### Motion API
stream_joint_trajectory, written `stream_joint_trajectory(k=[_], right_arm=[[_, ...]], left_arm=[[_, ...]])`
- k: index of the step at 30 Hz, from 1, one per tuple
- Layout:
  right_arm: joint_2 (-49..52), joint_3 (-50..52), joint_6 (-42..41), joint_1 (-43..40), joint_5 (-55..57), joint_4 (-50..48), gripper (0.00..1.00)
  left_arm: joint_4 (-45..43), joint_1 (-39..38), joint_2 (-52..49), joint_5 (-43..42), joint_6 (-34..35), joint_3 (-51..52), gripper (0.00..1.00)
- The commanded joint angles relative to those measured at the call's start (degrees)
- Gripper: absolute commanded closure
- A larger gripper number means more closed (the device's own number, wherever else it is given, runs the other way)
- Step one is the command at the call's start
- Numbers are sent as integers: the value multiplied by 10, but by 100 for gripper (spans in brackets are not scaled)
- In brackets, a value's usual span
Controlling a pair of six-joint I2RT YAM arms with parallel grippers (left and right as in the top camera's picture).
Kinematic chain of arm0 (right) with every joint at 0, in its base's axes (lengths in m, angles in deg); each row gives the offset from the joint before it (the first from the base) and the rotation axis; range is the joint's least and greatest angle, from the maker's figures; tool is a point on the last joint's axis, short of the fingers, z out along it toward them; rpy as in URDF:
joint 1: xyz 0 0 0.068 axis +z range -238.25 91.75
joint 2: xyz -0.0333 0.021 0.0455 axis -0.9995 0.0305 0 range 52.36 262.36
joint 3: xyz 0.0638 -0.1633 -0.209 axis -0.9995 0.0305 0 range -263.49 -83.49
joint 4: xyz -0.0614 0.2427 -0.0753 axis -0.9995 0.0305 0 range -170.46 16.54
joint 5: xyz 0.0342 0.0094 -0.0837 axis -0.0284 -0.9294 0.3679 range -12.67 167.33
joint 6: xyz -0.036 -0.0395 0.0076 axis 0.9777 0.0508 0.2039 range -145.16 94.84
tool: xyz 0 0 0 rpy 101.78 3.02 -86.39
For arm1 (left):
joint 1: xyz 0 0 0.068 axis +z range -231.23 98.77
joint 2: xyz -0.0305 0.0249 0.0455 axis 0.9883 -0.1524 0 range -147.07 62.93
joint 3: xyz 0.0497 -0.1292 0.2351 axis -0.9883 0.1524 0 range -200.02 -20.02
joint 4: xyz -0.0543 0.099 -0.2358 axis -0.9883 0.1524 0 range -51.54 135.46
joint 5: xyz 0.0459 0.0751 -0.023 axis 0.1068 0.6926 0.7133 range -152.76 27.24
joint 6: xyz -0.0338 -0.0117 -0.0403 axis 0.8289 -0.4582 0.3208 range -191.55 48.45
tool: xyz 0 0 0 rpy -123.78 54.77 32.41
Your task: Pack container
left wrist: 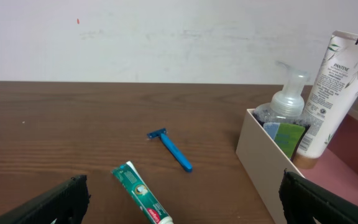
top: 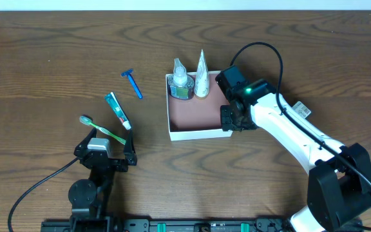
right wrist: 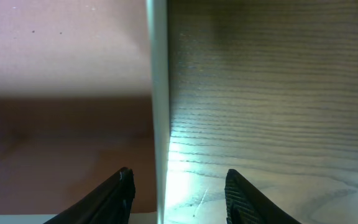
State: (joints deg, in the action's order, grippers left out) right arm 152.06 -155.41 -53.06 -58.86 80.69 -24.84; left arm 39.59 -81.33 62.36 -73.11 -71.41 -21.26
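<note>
While the left pincer (top: 105, 149) gapes, the right pincer (right wrist: 178, 180), parted, straddles the container (top: 198, 135) wall.

Desk (top: 37, 71): 1
Container (top: 198, 135): 1
Clear pump bottle (top: 181, 84): 1
White tube (top: 201, 78): 1
Blue razor (top: 133, 84): 1
Green-and-white toothpaste tube (top: 118, 111): 1
Green toothbrush (top: 103, 130): 1
Toiletries in all: 5

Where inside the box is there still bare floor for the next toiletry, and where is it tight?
Bare: the container floor from the pump bottle and tube at its far wall to the near wall; also table between razor and container. Crowded: the far-left corner, and the right wall, straddled by the right claw.
</note>
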Motion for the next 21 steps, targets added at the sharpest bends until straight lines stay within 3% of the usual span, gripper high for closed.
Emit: stream_joint_trajectory(k=[1, 21], right_arm=[[-1, 5, -8, 11, -13, -3, 52], [-1, 5, -21, 43, -28, -32, 55]], left_arm=[[19, 2, 3, -10, -3, 10, 2], [18, 2, 0, -10, -3, 10, 2]])
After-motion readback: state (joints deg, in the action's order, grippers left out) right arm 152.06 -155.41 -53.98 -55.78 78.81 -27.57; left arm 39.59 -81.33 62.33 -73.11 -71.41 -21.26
